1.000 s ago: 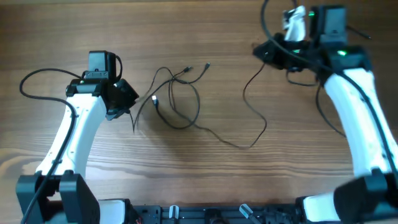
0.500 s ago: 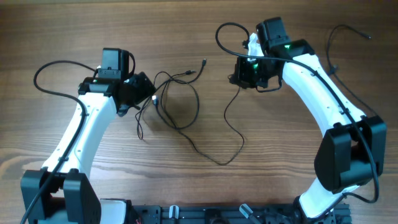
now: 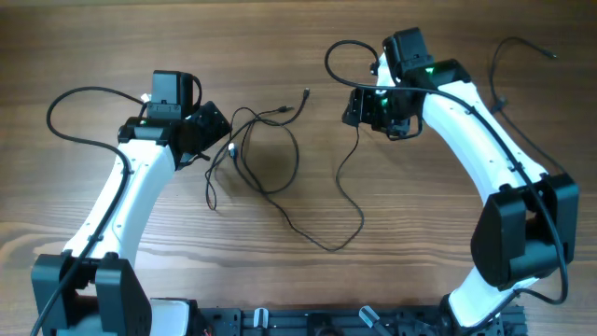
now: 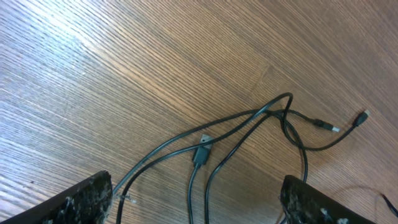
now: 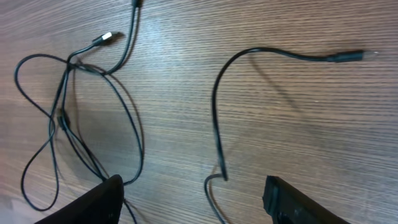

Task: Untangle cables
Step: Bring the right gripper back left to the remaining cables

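Starting at the near edge of the bench [image 3: 401, 280], I'm seeing both arms rising from their bases and bending inward toward the middle. The left arm [image 3: 131, 201] is angling right, and the left gripper [image 3: 213, 126] is spread wide at the left side of the cables [image 3: 270, 159], clamping nothing. The tangle is lying mid-bench. One strand [image 3: 340, 182] is dipping toward the near edge, then climbing to the right gripper [image 3: 356, 107]. The right arm [image 3: 485, 140] is elbowing in from the right edge. Its claw is gaping wide too, with the strand passing between its fingers unpinched and looping toward the far edge.
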{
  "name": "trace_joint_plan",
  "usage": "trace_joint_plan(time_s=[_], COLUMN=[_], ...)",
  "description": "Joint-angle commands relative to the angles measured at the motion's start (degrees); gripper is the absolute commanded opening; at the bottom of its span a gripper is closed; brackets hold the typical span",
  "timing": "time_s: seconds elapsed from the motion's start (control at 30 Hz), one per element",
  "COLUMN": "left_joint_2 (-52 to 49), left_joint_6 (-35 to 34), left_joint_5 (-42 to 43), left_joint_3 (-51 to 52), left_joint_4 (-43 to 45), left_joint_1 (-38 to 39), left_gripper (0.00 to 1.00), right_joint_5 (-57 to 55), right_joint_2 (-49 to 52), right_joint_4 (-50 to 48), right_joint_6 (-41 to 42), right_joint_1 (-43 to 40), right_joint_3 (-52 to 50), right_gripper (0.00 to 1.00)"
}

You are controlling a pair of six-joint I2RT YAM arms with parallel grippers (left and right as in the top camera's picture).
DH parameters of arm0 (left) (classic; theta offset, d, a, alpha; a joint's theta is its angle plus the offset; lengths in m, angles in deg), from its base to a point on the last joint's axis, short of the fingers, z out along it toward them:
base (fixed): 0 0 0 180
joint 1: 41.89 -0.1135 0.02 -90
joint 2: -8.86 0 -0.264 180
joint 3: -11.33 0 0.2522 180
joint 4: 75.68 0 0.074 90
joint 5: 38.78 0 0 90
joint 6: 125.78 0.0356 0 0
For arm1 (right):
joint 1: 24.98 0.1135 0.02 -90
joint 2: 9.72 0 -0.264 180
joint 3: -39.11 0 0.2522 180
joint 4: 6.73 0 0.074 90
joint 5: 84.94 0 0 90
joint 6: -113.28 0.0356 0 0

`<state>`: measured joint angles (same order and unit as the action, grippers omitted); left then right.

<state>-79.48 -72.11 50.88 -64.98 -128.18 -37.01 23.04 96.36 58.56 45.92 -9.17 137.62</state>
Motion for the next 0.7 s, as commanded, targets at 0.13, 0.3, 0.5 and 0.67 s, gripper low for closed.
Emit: trace_joint_plan(time_s=[0.13,0.3,0.5,0.67], left_joint_2=[-0.7,-0.7,-0.7,-0.7], left_joint_6=[-2.3,-5.1,-5.1,-6.2], left_joint_5=[-4.0,-5.6,-8.9,-3.2], left_joint_3=[0.8,0.8,0.8,0.8], left_joint_4=[0.0,0.5,-1.5,-2.4], left_joint_1=[0.1,0.1,-1.0,-9.1], left_gripper=[0.91,0.94,0.97,1.00], right_joint_5=[9.0,7.2,2.8,2.8], right_joint_2=[1.4,1.4,1.4,3.4], right_joint_4=[-1.3,-6.3,-11.8,-15.4], right_joint_6=[-8.2,-6.1,1.3,1.6], right_joint_1=[5.5,12.5,17.4,21.6], right_joint_3=[0.1,0.1,0.1,0.1], right_gripper=[0.76,0.76,0.69,0.69])
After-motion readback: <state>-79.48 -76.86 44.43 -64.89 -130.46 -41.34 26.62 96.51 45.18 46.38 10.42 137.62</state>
